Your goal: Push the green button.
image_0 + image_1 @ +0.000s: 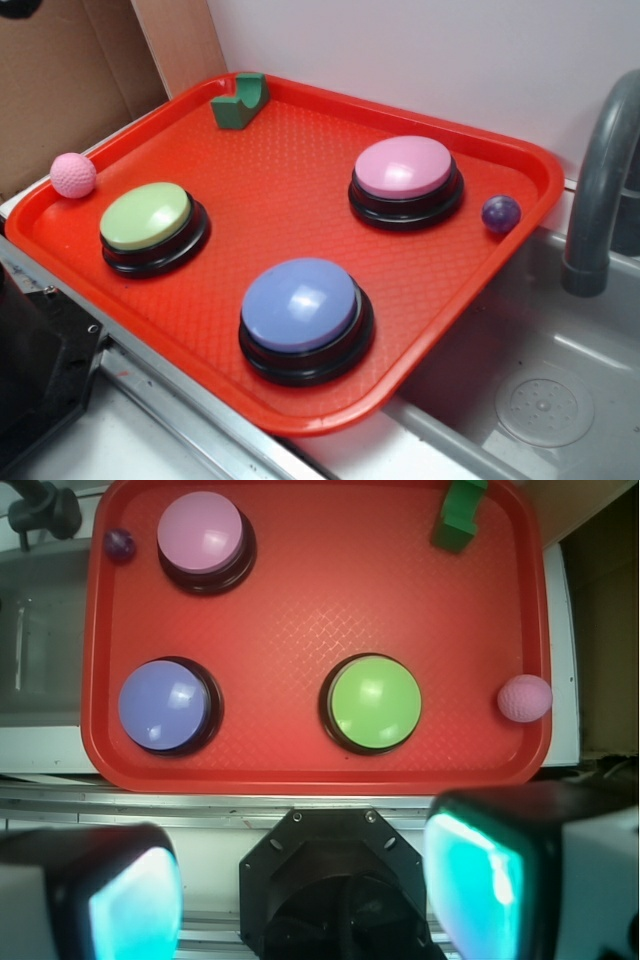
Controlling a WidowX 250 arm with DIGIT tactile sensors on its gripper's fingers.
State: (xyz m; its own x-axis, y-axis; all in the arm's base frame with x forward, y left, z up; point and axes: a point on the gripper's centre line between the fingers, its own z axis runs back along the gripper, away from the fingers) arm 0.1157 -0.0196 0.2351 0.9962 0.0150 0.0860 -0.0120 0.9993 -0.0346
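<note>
Lime-green domed plastic button [371,702] on its black base sits untouched on the red plastic tray [300,600], the claw [300,880] spread open well above, so descending onto it seems next.

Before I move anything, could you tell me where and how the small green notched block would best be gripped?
Grip the green notched block across its flat side faces, near the taller end beside the notch, coming straight down from above. It stands at the far edge of the red tray, against the rim, so a sideways approach looks blocked. The gripper jaws are open and well clear.
</note>
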